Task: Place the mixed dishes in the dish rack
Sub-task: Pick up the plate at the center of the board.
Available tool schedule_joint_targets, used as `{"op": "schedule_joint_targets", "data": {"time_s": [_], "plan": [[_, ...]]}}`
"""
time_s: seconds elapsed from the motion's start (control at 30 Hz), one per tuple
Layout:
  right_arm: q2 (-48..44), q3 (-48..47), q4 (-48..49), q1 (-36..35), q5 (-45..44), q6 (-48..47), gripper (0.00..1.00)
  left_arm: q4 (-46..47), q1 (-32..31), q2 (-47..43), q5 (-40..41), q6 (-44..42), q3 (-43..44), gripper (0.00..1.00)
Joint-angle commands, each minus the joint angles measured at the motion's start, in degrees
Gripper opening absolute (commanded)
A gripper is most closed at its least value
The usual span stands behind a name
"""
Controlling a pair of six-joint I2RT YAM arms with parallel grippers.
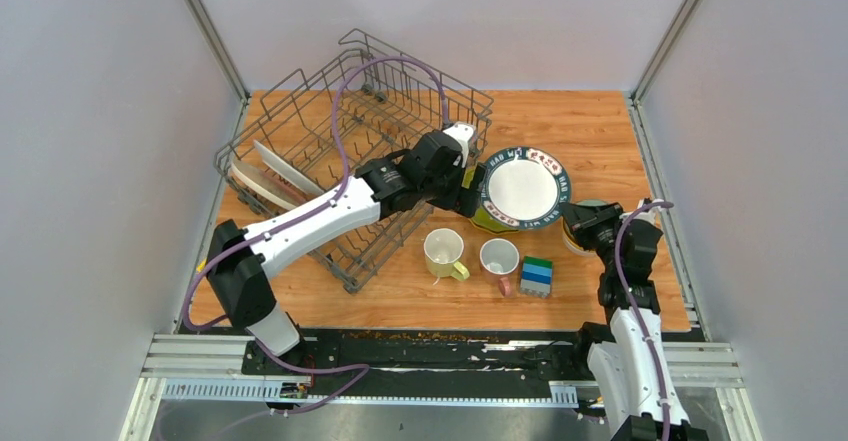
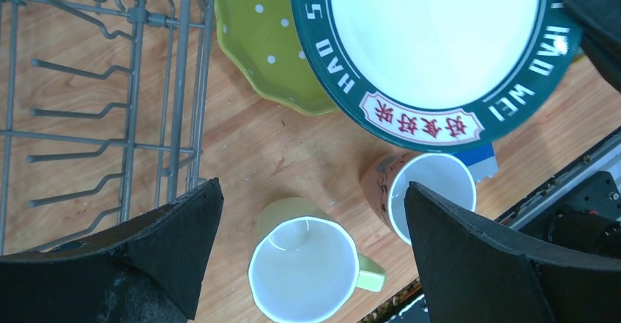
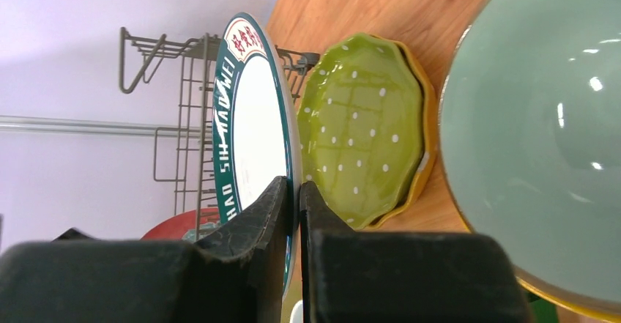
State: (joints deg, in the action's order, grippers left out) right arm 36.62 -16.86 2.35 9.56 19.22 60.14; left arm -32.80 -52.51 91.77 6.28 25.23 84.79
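My right gripper (image 3: 294, 191) is shut on the rim of the patterned-rim plate (image 3: 253, 118), which it holds tilted above the table (image 1: 522, 187). Under the plate lies a green dotted scalloped dish (image 3: 366, 132), and a pale green bowl (image 3: 542, 132) sits beside it. My left gripper (image 2: 315, 213) hangs open above the pale yellow mug (image 2: 304, 272), with the white mug (image 2: 428, 191) by its right finger. In the top view the left gripper (image 1: 470, 189) is at the plate's left edge, next to the dish rack (image 1: 380, 151). Two plates (image 1: 268, 179) stand in the rack's left end.
Stacked green-blue toy blocks (image 1: 537, 275) stand right of the white mug (image 1: 499, 258), near the table's front edge. The rack's wire side (image 2: 132, 81) is close on the left of my left fingers. Grey walls enclose the table on three sides.
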Motion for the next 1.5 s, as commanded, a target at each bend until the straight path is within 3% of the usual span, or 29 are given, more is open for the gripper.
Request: {"op": "schedule_joint_targets", "data": {"time_s": [0.0, 0.37, 0.57, 0.87, 1.03, 1.1, 1.23, 1.27, 1.47], "plan": [[-3.62, -1.23, 3.63, 0.37, 2.07, 3.73, 0.00, 1.88, -0.31, 1.79, 0.82, 3.47, 4.13, 1.00], [-7.09, -3.66, 2.92, 0.46, 5.28, 6.91, 0.00, 5.38, 1.69, 5.41, -0.07, 9.10, 7.73, 0.98], [-8.33, -4.96, 3.28, 0.46, 8.32, 8.72, 0.00, 9.23, 6.55, 5.75, -3.63, 14.35, 7.66, 0.78], [-7.26, -5.17, 6.17, 0.45, 11.80, 10.06, 0.00, 13.45, 7.15, 4.54, -10.61, 13.33, 5.52, 0.63], [-5.35, -4.80, 8.81, 0.45, 14.15, 10.26, 0.00, 16.37, 7.16, 3.11, -16.11, 12.27, 4.06, 0.49], [-4.53, -4.76, 9.74, 0.46, 15.14, 10.12, 0.00, 15.44, 7.10, 2.70, -17.56, 11.02, 4.06, 0.39], [-2.05, -5.09, 11.73, 0.45, 18.15, 8.59, 0.00, 12.53, 7.11, -0.09, -15.57, 8.08, 2.24, 0.07], [-0.85, -5.06, 12.75, 0.38, 19.20, 8.38, 0.03, 12.44, 7.14, -1.44, -14.97, 7.90, 1.19, 0.01], [5.99, -6.84, 16.54, 0.28, 26.65, 6.95, 0.32, 14.22, 7.12, -5.58, -13.20, 8.44, -2.84, 0.00]]}}
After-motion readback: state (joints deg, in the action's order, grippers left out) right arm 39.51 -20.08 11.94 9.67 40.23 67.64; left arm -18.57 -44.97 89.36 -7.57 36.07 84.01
